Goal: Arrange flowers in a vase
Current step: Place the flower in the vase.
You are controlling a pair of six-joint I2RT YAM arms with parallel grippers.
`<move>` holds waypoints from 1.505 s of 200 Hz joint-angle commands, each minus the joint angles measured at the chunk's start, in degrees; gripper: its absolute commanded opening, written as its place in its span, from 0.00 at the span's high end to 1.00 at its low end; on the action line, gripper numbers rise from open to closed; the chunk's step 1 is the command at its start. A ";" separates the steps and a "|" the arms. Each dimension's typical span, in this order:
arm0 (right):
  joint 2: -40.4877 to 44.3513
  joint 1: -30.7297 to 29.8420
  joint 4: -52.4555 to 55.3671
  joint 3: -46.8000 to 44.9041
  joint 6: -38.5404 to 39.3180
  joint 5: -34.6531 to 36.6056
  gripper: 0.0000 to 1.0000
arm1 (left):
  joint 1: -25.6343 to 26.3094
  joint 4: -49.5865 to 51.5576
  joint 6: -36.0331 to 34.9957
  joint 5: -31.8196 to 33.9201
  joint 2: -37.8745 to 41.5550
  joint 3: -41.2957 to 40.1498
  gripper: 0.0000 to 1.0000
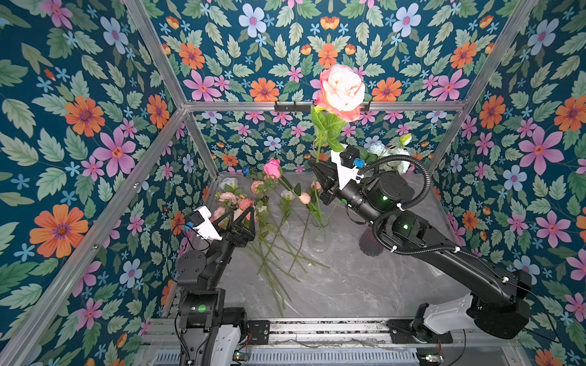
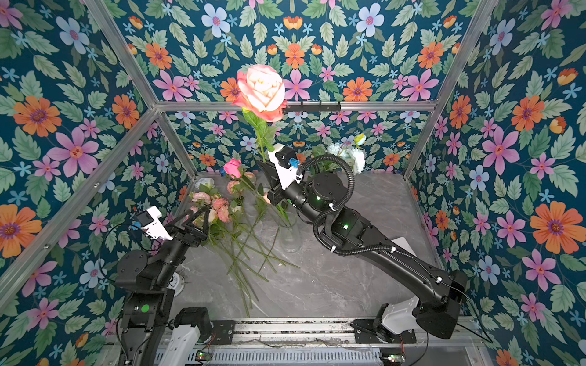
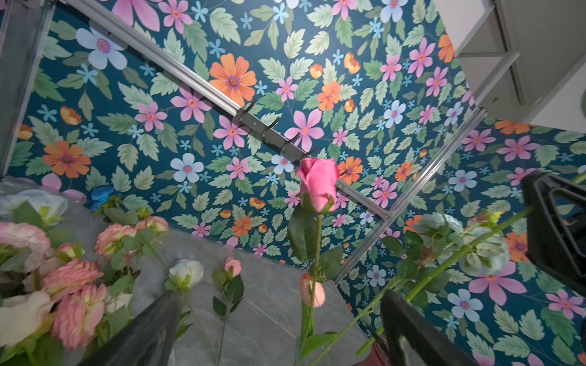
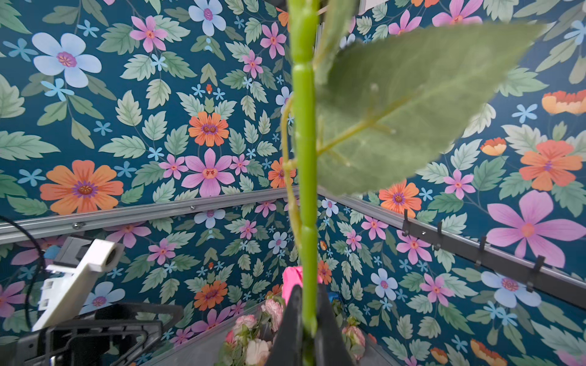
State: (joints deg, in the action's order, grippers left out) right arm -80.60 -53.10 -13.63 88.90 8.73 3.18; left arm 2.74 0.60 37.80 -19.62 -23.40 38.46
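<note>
Holding: a long green stem [image 4: 304,158] is pinched between the pressed-together jaws of the right gripper [image 4: 306,313].
Held flower: a large peach-pink rose [image 1: 342,90] is carried high above the table [image 1: 348,285], bloom uppermost and stem close to upright.
Left gripper [image 1: 240,213]: the jaws are spread wide and nothing is held; it is held level, high above the table and on the robot's side of the loose blooms.
Loose flowers [image 1: 234,202]: pink, peach and white blooms are laid in a heap on the table at the robot's left, with their stems fanned back toward the robot's base.
Clear glass vase [image 1: 318,237]: it is stood near the middle of the table, directly beneath the held stem. A hot-pink rose [image 1: 272,168] and a peach tulip are already leaned in it.
Stem tip: in both top views the lower end appears to reach the vase mouth. Whether it is inside the glass cannot be told.
Dark vase [image 1: 369,247]: it is stood just beside the clear one and is largely hidden under the right arm. White blooms [image 1: 391,155] are seen behind that arm.
Step in hand: the peach-pink rose is judged to be mid-placement, two flowers being in the clear vase and most left on the table.
Next move: a straight descent is called for, so that the stem is slid down inside the glass. The jaws should be parted only once the stem is supported. Care is needed that the leaves are not caught on the rim and the leaning hot-pink rose is not knocked out.
</note>
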 commanded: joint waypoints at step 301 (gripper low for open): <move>6.88 3.81 -10.77 -36.68 -18.17 4.39 0.48 | 0.01 18.45 0.26 18.35 -9.13 -3.48 0.00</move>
State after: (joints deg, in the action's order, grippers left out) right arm -75.55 -49.25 -25.06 53.93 -6.11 6.33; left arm 2.76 15.86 37.39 -4.56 -30.94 34.09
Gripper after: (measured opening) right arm 0.433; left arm 0.997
